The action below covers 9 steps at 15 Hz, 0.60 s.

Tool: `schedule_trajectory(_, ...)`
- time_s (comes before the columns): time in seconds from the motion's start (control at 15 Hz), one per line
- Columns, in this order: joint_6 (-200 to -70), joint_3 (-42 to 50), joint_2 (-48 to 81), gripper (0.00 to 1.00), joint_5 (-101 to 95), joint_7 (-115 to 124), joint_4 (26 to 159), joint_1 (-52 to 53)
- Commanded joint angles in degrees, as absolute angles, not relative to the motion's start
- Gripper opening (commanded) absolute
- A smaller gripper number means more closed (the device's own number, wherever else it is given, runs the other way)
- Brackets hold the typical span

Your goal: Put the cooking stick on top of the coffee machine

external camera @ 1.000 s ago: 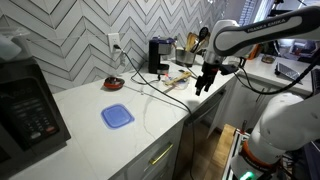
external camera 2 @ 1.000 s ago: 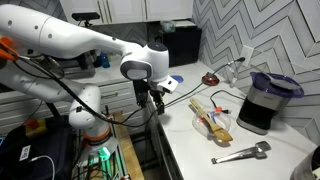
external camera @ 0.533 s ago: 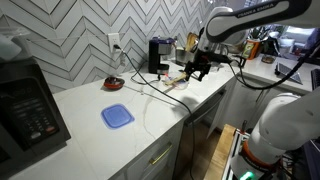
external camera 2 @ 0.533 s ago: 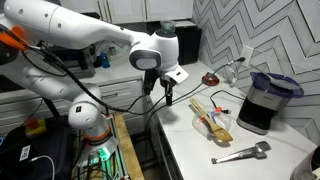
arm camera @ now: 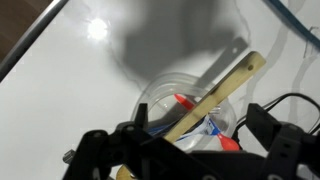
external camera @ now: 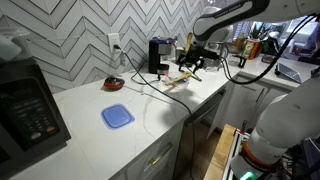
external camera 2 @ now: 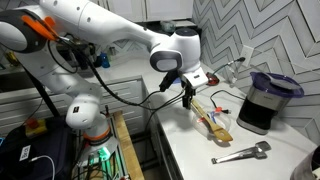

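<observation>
The cooking stick (arm camera: 215, 93) is a light tan wooden stick lying slanted across a clear bowl (arm camera: 150, 98), together with red and blue utensils. It also shows in an exterior view (external camera 2: 204, 110). The coffee machine is a black box standing by the wall in both exterior views (external camera: 158, 54) (external camera 2: 262, 102). My gripper (arm camera: 200, 140) is open and hovers just above the bowl, one finger on each side of the stick, not touching it. It also shows in both exterior views (external camera: 190, 68) (external camera 2: 187, 98).
A black microwave (external camera: 30, 108) stands at one end of the white counter. A blue lid (external camera: 117, 116) and a small red dish (external camera: 115, 84) lie on it. Metal tongs (external camera 2: 240, 153) lie near the coffee machine. Black cables (external camera: 165, 88) cross the counter. The counter edge (external camera 2: 165, 135) is below the gripper.
The arm has swung from beyond the counter's edge up and over the counter to above the bowl. The gripper has stayed open and empty.
</observation>
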<state>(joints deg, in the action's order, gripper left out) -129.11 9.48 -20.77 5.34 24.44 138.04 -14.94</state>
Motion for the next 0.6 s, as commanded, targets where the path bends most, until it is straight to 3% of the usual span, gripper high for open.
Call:
schedule_trajectory(0.0,-133.94,7.14,-15.93,1.00,4.08,35.68,137.75,-17.57)
schedule_trajectory(0.2,-136.01,6.66,-12.76,1.00,2.84,45.33,136.84,-18.39)
schedule_trajectory(0.53,-137.53,6.95,-7.54,0.77,1.05,62.39,133.78,-17.98)
